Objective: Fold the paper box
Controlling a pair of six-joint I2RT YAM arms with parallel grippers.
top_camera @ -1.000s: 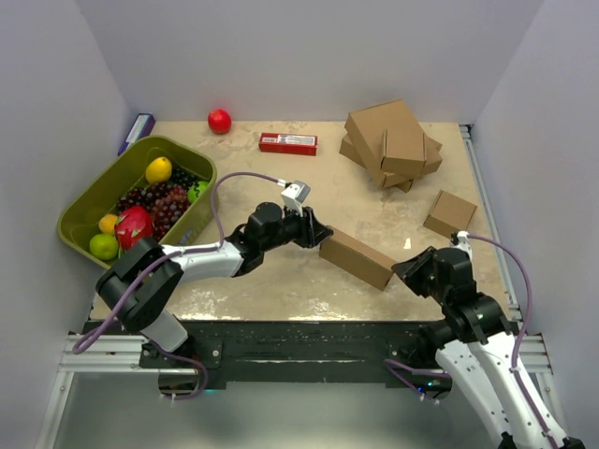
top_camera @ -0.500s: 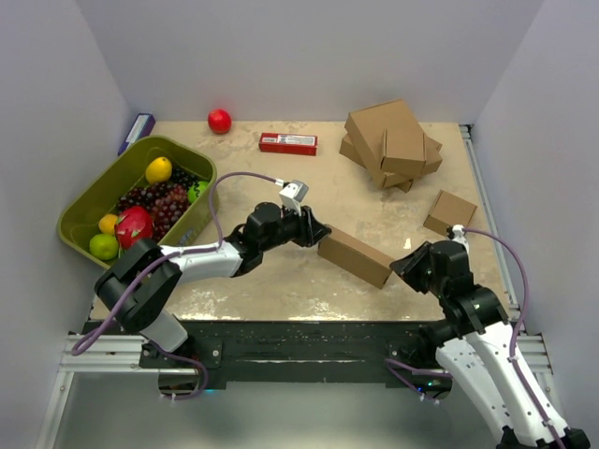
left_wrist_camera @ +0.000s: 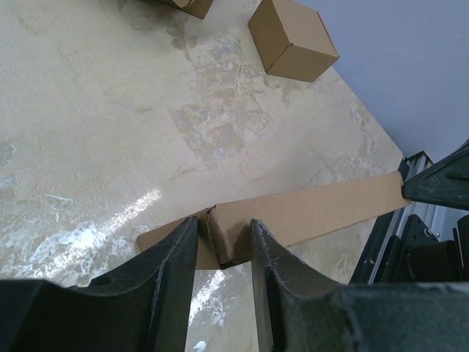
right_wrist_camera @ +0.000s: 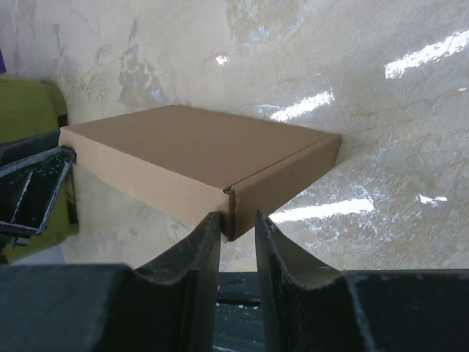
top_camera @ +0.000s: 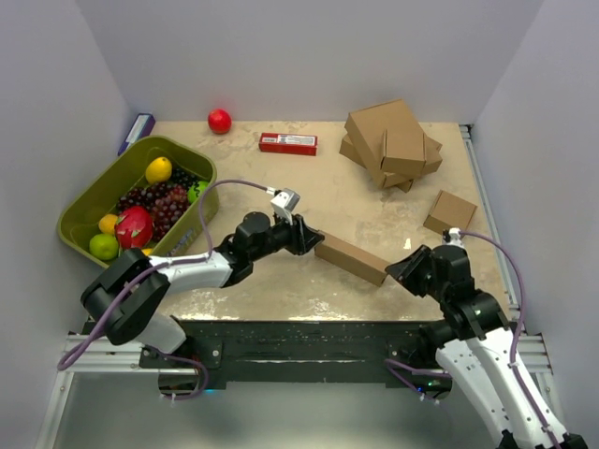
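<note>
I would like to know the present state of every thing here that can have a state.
paper box: folded shut, one corner between each arm's jaws
left gripper: jaws shut on the box's corner
right gripper: jaws around the opposite corner; whether they press it is unclear
green bin: open on top, holding fruit
small box: closed, standing alone
box pile: closed boxes, stacked unevenly

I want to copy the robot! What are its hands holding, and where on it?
The paper box. The left gripper pinches one end corner; the right gripper straddles the other end's corner, but its squeeze can't be told.
</note>
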